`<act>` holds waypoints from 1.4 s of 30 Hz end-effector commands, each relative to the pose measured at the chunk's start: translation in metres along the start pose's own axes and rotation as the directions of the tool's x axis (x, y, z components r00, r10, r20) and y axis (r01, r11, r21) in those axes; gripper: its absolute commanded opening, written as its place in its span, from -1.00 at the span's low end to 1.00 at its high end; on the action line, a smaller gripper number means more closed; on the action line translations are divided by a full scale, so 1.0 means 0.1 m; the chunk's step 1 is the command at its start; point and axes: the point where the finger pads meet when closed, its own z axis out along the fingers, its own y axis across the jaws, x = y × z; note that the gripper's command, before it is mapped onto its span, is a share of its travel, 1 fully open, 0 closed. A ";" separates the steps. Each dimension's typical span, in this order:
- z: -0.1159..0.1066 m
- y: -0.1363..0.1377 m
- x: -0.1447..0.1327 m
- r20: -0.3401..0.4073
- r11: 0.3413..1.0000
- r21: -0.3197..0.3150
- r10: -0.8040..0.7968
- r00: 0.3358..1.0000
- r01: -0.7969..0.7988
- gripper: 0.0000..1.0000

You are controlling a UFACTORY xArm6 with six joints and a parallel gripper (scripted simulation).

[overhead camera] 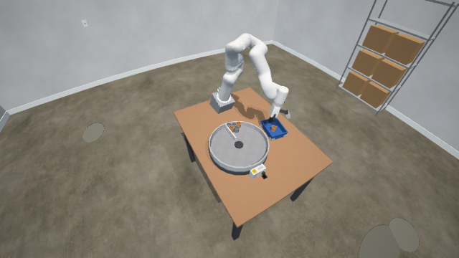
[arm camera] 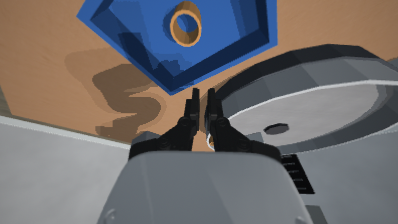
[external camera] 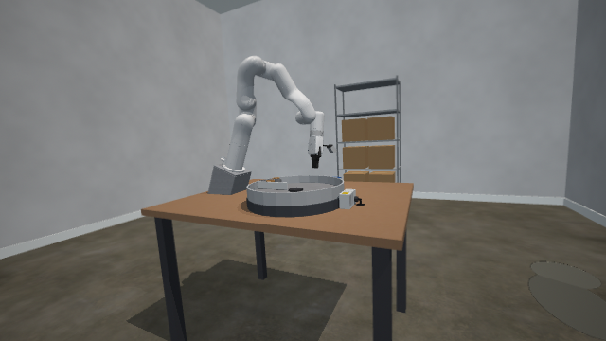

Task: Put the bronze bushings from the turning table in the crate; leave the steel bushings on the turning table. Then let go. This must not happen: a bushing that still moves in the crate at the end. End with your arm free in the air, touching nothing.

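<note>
A blue crate (overhead camera: 280, 133) (arm camera: 250, 30) stands on the wooden table (overhead camera: 287, 165) right of the turning table. One bronze bushing (overhead camera: 273, 127) (arm camera: 186, 27) stands upright inside the crate. The grey round turning table (overhead camera: 222, 154) (external camera: 295, 190) (arm camera: 320, 107) carries a cluster of bronze bushings (overhead camera: 238, 124) and steel bushings (overhead camera: 236, 130) at its far edge beside a white divider bar (overhead camera: 230, 132). My gripper (overhead camera: 271, 118) (external camera: 314, 165) (arm camera: 203, 97) hangs above the near corner of the crate with its fingers slightly open and nothing between them.
A small white control box (overhead camera: 257, 171) (external camera: 347, 199) sits at the front of the turning table. The arm's grey base (overhead camera: 221, 103) stands at the table's back edge. A metal shelf with cardboard boxes (overhead camera: 385, 61) stands far right by the wall.
</note>
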 end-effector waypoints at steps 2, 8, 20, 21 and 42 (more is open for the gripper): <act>0.02 0.20 -0.48 0.093 0.996 -0.026 -0.080 0.992 0.083 -0.80; 0.08 0.40 -1.01 0.204 0.983 -0.045 -0.164 0.965 0.176 -0.80; 0.19 0.81 -2.06 0.416 0.932 -0.052 -0.306 0.856 0.359 -0.80; 0.20 0.84 -2.15 0.431 0.926 -0.052 -0.316 0.845 0.373 -0.80; 0.27 1.09 -2.79 0.549 0.878 -0.034 -0.382 0.744 0.477 -0.80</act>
